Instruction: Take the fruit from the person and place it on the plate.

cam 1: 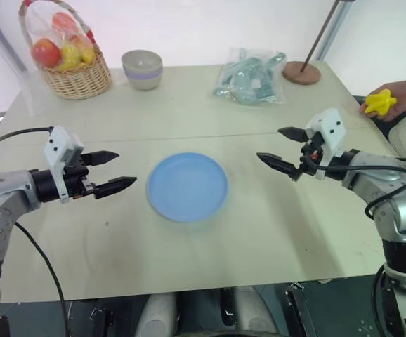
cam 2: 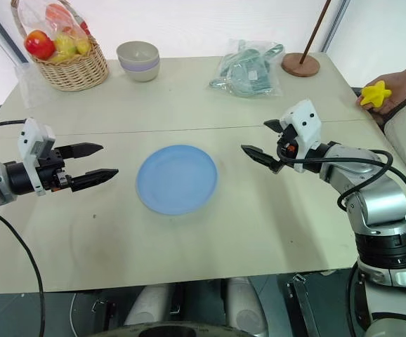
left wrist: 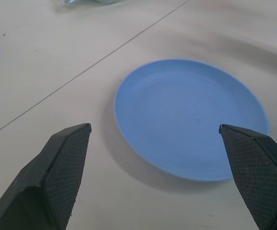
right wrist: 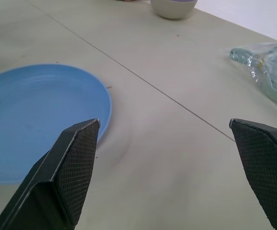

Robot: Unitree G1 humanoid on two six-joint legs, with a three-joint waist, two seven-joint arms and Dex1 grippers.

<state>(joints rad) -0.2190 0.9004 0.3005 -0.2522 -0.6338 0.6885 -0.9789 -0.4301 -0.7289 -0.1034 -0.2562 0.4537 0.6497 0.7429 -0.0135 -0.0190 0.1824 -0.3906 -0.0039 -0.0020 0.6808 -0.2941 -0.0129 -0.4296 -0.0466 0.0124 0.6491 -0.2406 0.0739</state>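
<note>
Starfruit (cam 1: 381, 103), bright yellow, sits in a person's hand (cam 1: 400, 98) at the table's (cam 1: 273, 232) far right edge, well apart from the blue plate (cam 1: 187, 187) at centre. Flanking the plate, the left gripper (cam 1: 113, 172) and right gripper (cam 1: 282, 148) hover with fingers spread wide, both empty.

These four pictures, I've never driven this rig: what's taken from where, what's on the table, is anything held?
The two wide pictures come from the robot's head, looking down over both arms. The two close ones look along each wrist's black jaws. The left gripper and right gripper stand open and empty, either side of the blue plate. At the far right a person's hand holds the yellow fruit. Farther back on the table: a fruit basket, a bowl, a plastic bag.
</note>
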